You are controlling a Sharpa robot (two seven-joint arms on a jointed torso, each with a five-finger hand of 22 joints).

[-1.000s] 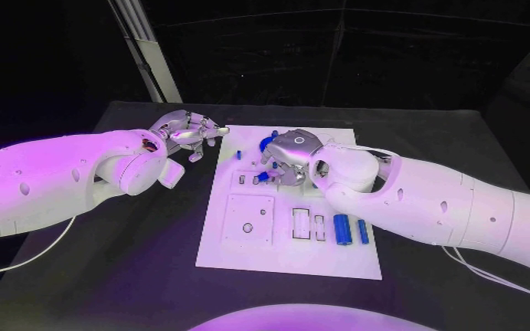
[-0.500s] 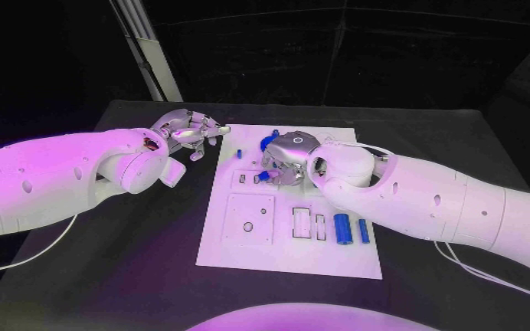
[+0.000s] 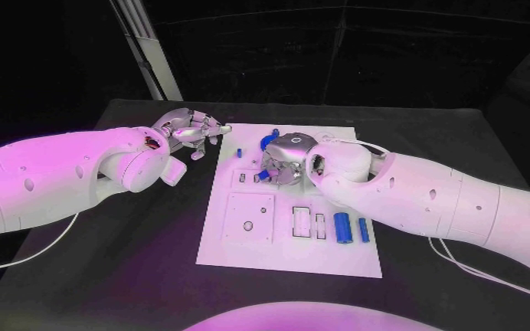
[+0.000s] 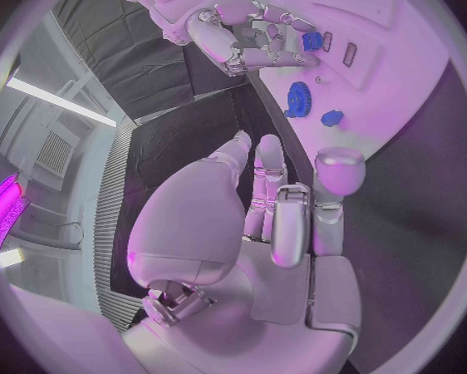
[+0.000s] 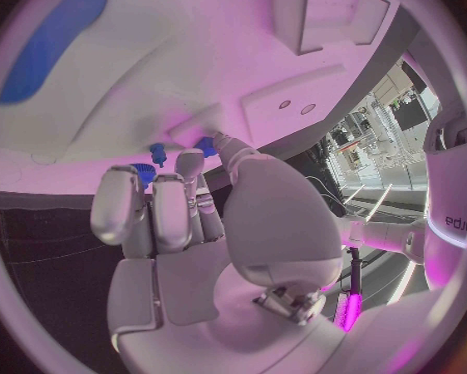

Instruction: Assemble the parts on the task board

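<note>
Left hand (image 4: pixel 280 224) occupied the centre, fingers partly curled, nothing held. White task board (image 4: pixel 400 66) lay at about 1–2 o'clock on the black desk (image 4: pixel 431 224). Blue gear-shaped part (image 4: pixel 298 99) stood near the board's edge, with a smaller blue part (image 4: pixel 332 118) just beside it. Right hand (image 4: pixel 244 37) at 12 o'clock, fingers curled over the board; a small blue part (image 4: pixel 312 41) at its fingertips, contact not resolvable.
</note>
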